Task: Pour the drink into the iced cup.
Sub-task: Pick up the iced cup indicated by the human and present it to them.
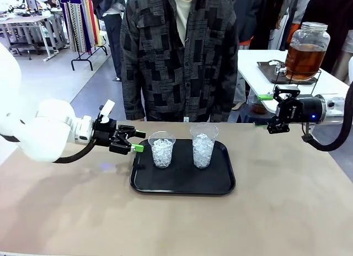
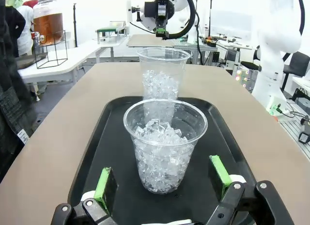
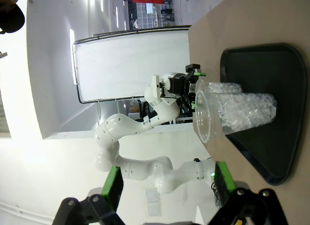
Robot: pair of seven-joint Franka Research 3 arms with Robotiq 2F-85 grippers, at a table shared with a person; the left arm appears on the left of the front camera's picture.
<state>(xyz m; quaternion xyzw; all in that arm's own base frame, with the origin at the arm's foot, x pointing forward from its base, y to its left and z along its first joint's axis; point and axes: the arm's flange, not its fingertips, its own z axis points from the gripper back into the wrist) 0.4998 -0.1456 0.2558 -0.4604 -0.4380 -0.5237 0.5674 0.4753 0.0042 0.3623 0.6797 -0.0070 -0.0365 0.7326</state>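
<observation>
1. My left gripper (image 1: 137, 141): jaws spread wide, holding nothing. It sits low at the left edge of the black tray (image 1: 182, 185), pointing toward the cups.
2. In the left wrist view the short cup (image 2: 164, 147) lines up between my green pads (image 2: 103, 184). There's a gap on both sides and no contact.
3. The tall cup (image 1: 203, 145) stands just beside the short one on the same tray, on its right in the front view. Both are clear plastic, upright and filled with ice.
4. My right gripper (image 1: 264, 111): jaws also spread, nothing between them. It hangs in the air over the far right part of the table (image 1: 276, 212), well apart from the tray.
5. The drink (image 1: 301, 62), amber-brown, is in the dispenser jar (image 1: 306, 31). The jar has its lid on and sits on a wire stand (image 1: 317, 82) on the white side table (image 1: 259, 60), behind my right arm.
6. A person (image 1: 179, 57) stands at the far edge of the table, behind the tray.
</observation>
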